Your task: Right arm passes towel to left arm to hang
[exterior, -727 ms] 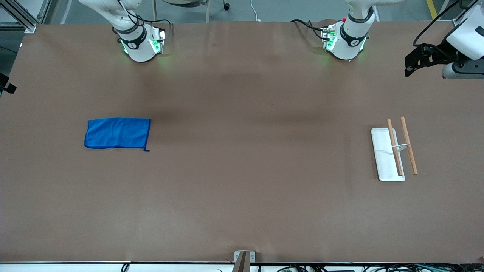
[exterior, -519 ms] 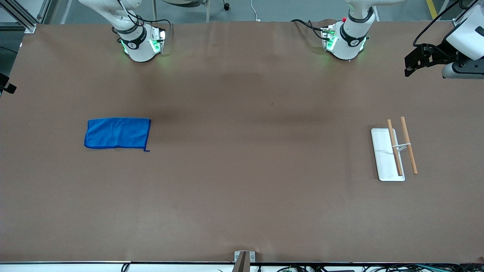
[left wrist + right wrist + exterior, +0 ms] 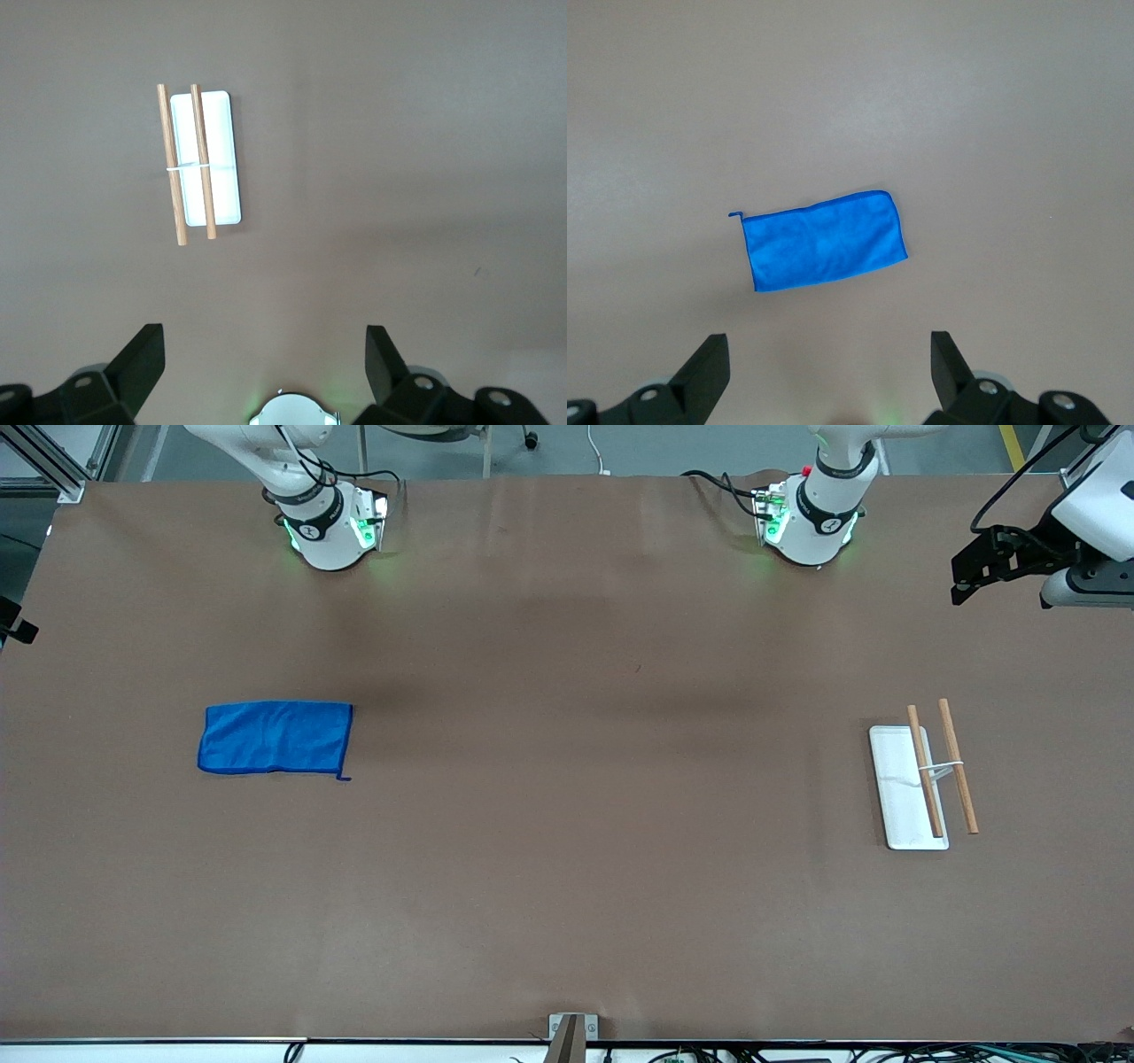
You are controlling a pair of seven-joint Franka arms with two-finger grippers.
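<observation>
The blue towel (image 3: 275, 738) lies flat on the brown table toward the right arm's end, with a loose thread at one corner. It also shows in the right wrist view (image 3: 824, 240). My right gripper (image 3: 830, 354) is open and empty, high above the table, apart from the towel. My left gripper (image 3: 264, 350) is open and empty, high above the left arm's end of the table; it shows at the front view's edge (image 3: 960, 583).
A small rack with a white base (image 3: 897, 779) and two wooden rods (image 3: 958, 766) stands toward the left arm's end; it also shows in the left wrist view (image 3: 219, 150). The arm bases (image 3: 328, 527) (image 3: 811, 522) stand along the table's back edge.
The left arm's hand has shifted slightly outward and up at the view's edge. The towel and the rack have not moved.
</observation>
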